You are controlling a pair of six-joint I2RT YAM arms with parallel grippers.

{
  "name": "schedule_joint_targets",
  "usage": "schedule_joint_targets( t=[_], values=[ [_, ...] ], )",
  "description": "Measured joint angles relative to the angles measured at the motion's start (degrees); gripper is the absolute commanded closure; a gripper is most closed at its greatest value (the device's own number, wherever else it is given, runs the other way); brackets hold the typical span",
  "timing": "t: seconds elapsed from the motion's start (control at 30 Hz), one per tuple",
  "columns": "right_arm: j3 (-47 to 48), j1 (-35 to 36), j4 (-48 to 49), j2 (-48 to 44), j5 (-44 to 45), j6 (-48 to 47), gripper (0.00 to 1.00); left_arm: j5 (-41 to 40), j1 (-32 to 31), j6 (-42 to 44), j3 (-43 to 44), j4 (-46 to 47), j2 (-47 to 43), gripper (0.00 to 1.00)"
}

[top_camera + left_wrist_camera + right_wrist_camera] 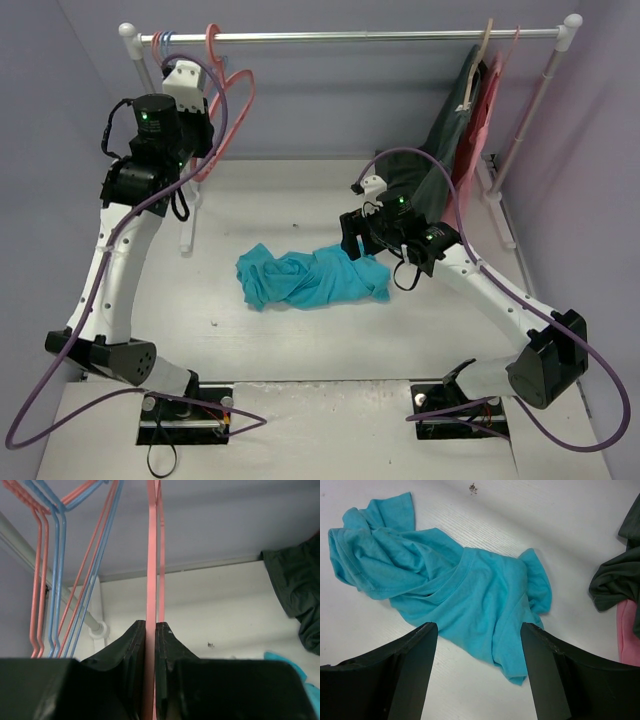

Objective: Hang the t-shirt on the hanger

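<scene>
The teal t-shirt (310, 278) lies crumpled on the white table; in the right wrist view the t-shirt (470, 590) spreads just beyond the fingers. My right gripper (360, 238) hovers over the shirt's right end, and in its own view the gripper (477, 627) stands open, holding nothing. The salmon-pink hanger (232, 105) hangs tilted below the rail at the back left. My left gripper (207, 133) is raised to it. In the left wrist view that gripper (150, 625) is shut on a thin bar of the hanger (152, 555).
A metal rail (350, 36) spans the back. Light-blue and pink hangers (55, 555) hang at its left end. A dark grey-green garment (440, 170) and a pink garment (480, 130) hang at the right, under a wooden hanger (483, 60). The rack's left post (185, 230) stands near my left arm.
</scene>
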Motion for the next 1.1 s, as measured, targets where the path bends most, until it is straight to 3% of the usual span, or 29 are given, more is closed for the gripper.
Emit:
schedule_joint_targets(
  t=[0.27, 0.43, 0.9, 1.1],
  values=[
    [0.0, 0.0, 0.0, 0.0, -0.6, 0.1, 0.31, -4.0, -2.0, 0.9, -11.7, 15.4, -6.4, 1.00],
    [0.0, 0.0, 0.0, 0.0, -0.5, 0.3, 0.31, -4.8, -2.0, 0.8, -13.0, 21.1, -6.6, 1.00],
    [-0.8, 0.0, -0.2, -2.8, -0.4, 0.5, 0.33, -2.2, -2.0, -0.5, -22.8, 21.4, -15.1, 1.00],
    [-2.0, 0.0, -0.5, -2.8, 1.6, 1.3, 0.46, 1.7, -2.0, -1.4, -28.1, 19.1, -22.7, 1.00]
  ],
)
